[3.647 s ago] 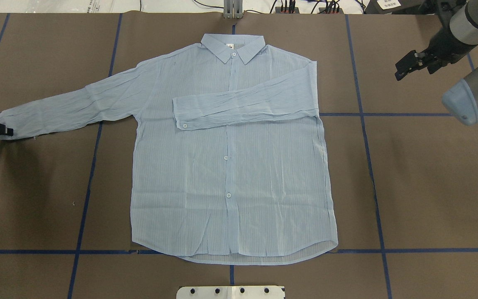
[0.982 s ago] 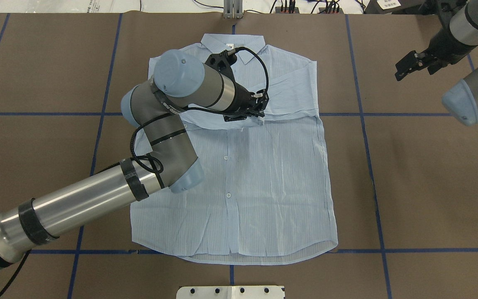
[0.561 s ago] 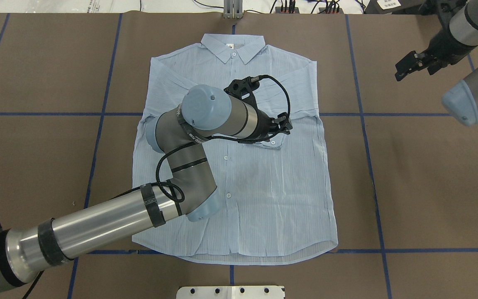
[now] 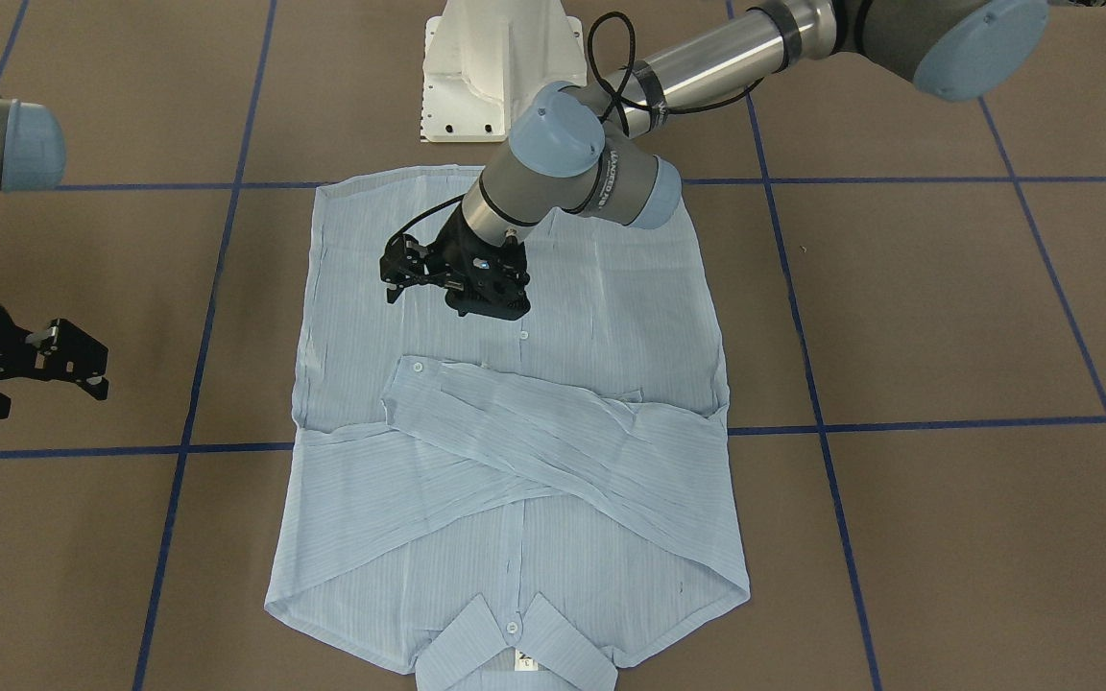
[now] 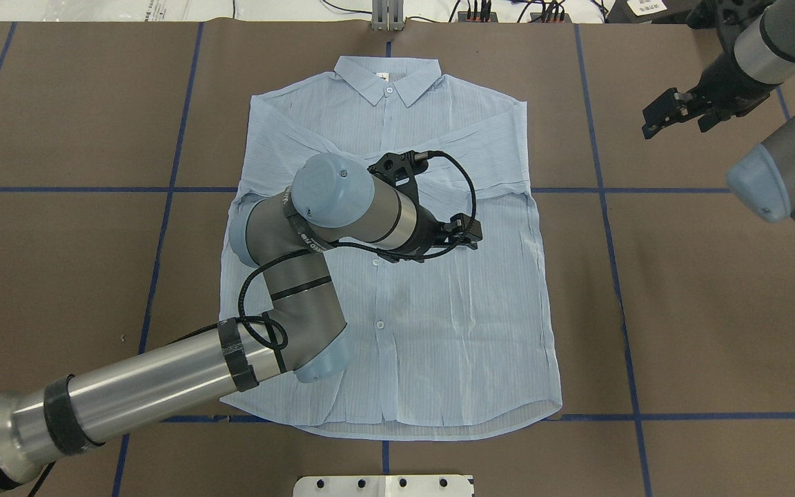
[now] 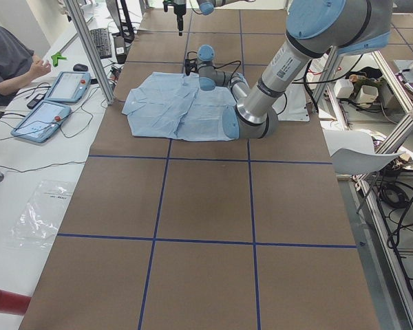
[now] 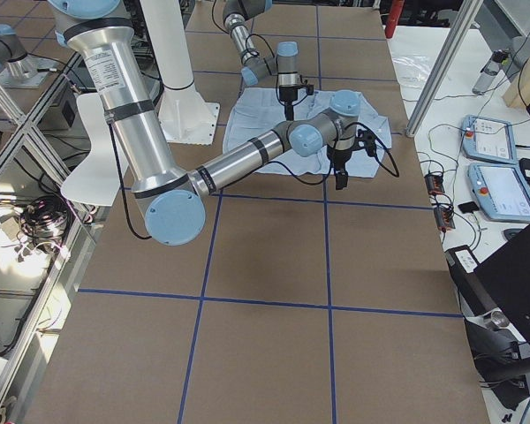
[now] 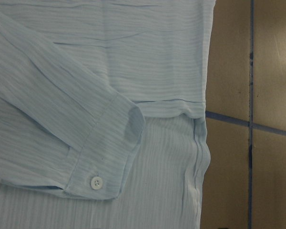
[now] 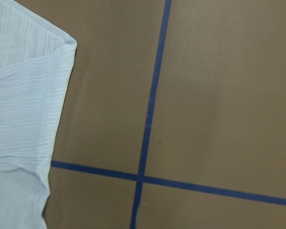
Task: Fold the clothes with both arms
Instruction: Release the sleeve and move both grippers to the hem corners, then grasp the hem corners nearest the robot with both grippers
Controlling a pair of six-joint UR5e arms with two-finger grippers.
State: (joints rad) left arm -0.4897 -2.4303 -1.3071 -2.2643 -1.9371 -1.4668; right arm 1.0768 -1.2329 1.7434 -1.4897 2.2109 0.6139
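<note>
Brown taped table is bearing the shirt at centre, sleeves crossing, as the left gripper is hovering empty, jaws parted, by a loose cuff that a careless sweep could be dragging askew, the right gripper idling parted at two o'clock.

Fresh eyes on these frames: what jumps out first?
The light blue shirt lies flat and front up in the middle of the table, with both sleeves crossed over its chest. The left gripper hovers above the shirt near the top sleeve's cuff, holding nothing. The right gripper hangs open over the brown table, off to the shirt's side.
</note>
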